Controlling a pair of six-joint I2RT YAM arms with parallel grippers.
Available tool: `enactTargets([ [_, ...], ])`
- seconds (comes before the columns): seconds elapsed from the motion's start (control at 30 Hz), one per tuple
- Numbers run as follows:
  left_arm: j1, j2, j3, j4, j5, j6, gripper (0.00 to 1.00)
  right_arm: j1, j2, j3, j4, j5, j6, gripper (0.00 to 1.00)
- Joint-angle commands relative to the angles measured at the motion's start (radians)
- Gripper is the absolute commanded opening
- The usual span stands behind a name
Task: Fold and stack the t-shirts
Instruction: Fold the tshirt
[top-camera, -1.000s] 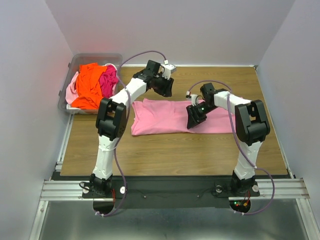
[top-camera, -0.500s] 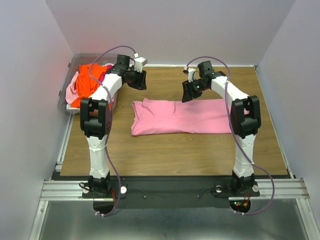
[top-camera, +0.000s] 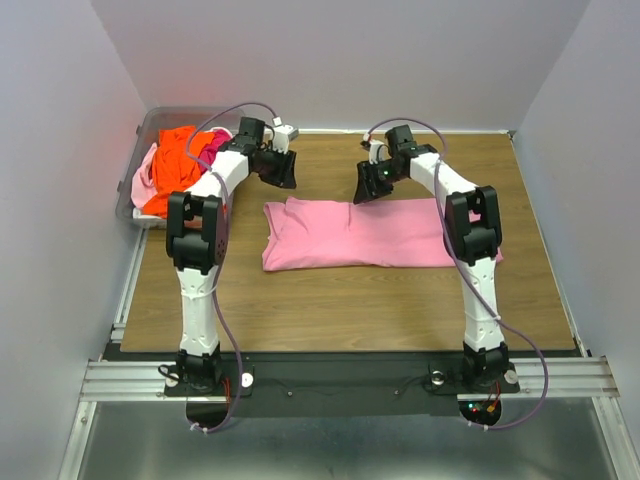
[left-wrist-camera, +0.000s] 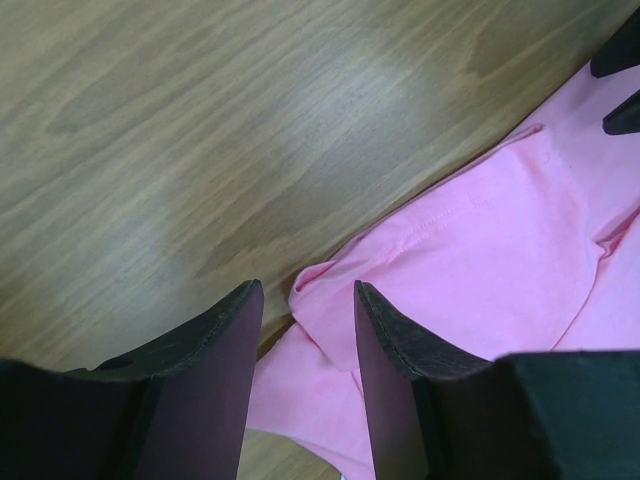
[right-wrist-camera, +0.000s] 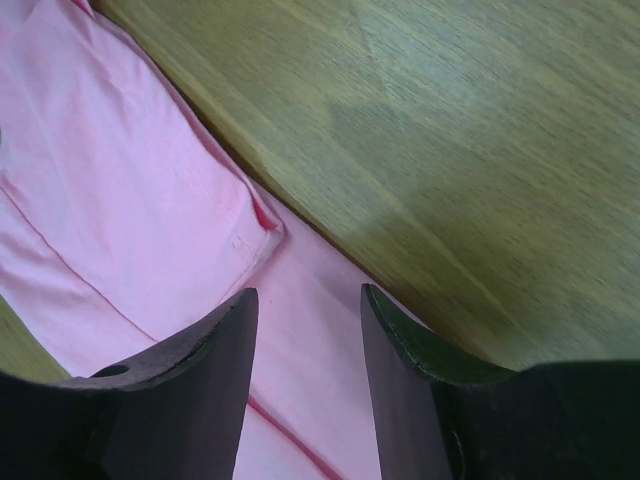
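The light pink t-shirt (top-camera: 360, 233) lies folded into a long band across the middle of the wooden table (top-camera: 330, 300), its left end a little bunched; the bright orange t-shirt (top-camera: 178, 165) and a pale pink t-shirt (top-camera: 145, 172) sit heaped in the clear bin (top-camera: 190, 112) at the far left corner, well apart from it. The left gripper (top-camera: 285, 178) hovers just beyond the band's far left corner, fingers spread with nothing between them; the right gripper (top-camera: 362, 192) hangs over the far edge near the middle, fingers likewise apart and empty.
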Motion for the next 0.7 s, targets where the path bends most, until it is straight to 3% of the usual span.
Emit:
enactTargets([
  [0.0, 0.0, 0.025, 0.01, 0.002, 0.039, -0.011, 0.52, 0.017, 0.014, 0.053, 0.043, -0.052, 0.051, 0.51],
  [0.67, 0.0, 0.105, 0.038, 0.007, 0.075, -0.056, 0.47, 0.047, 0.071, 0.064, 0.072, -0.066, 0.105, 0.48],
])
